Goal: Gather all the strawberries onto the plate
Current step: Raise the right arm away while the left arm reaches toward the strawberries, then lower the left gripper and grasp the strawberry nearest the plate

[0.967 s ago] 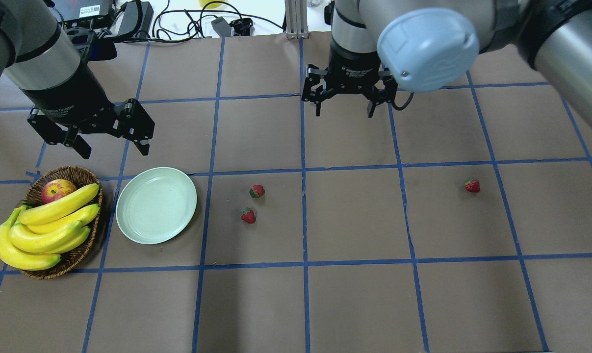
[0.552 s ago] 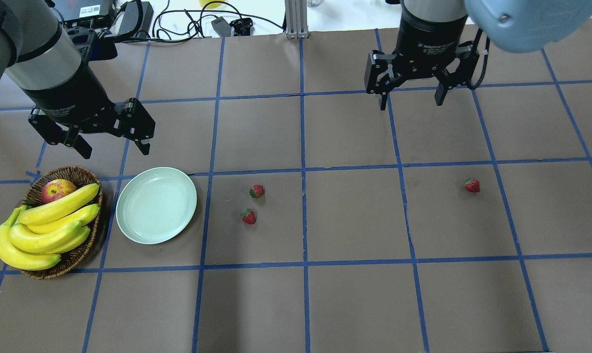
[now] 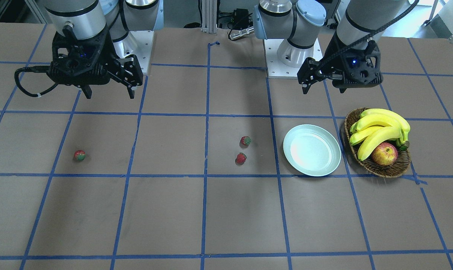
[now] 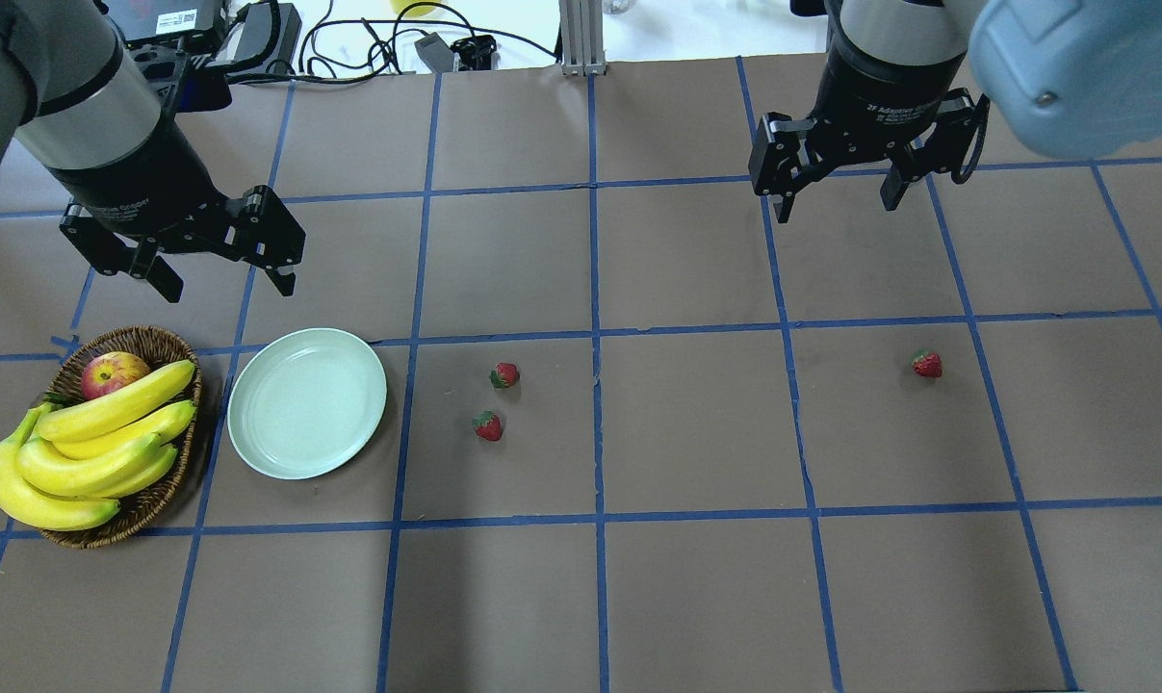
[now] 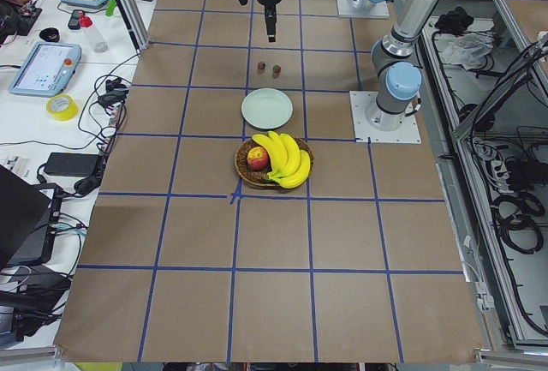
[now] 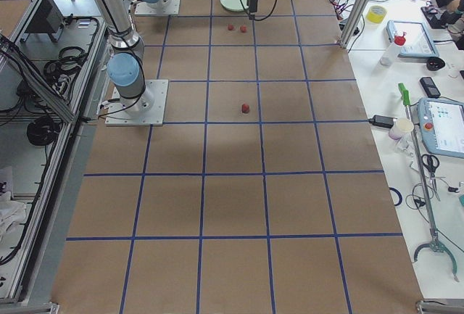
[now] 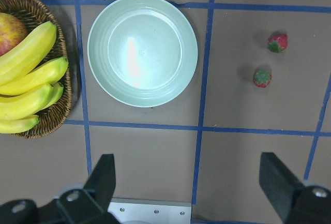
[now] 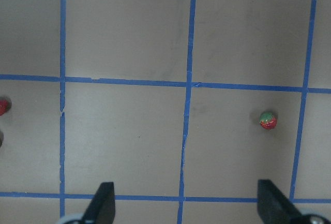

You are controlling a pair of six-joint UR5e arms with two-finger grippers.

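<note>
Three strawberries lie on the brown table. Two sit close together near the middle (image 4: pixel 504 374) (image 4: pixel 487 424), and one lies alone on the right (image 4: pixel 926 364). The pale mint-green plate (image 4: pixel 307 402) is empty, to the left of the pair. My left gripper (image 4: pixel 224 279) is open and empty, hovering behind the plate. Its wrist view shows the plate (image 7: pixel 142 50) and the pair of strawberries (image 7: pixel 277 42) (image 7: pixel 262 77). My right gripper (image 4: pixel 839 207) is open and empty, high behind the lone strawberry, which shows in its wrist view (image 8: pixel 268 120).
A brown wicker basket (image 4: pixel 147 339) with bananas (image 4: pixel 99 433) and an apple (image 4: pixel 114 372) stands left of the plate, nearly touching it. Cables and boxes (image 4: pixel 253 38) lie beyond the table's far edge. Blue tape lines cross the table.
My right gripper has swung from the table's middle to the right, now behind the lone strawberry. My left gripper has barely moved. The strawberries and plate have not moved.
</note>
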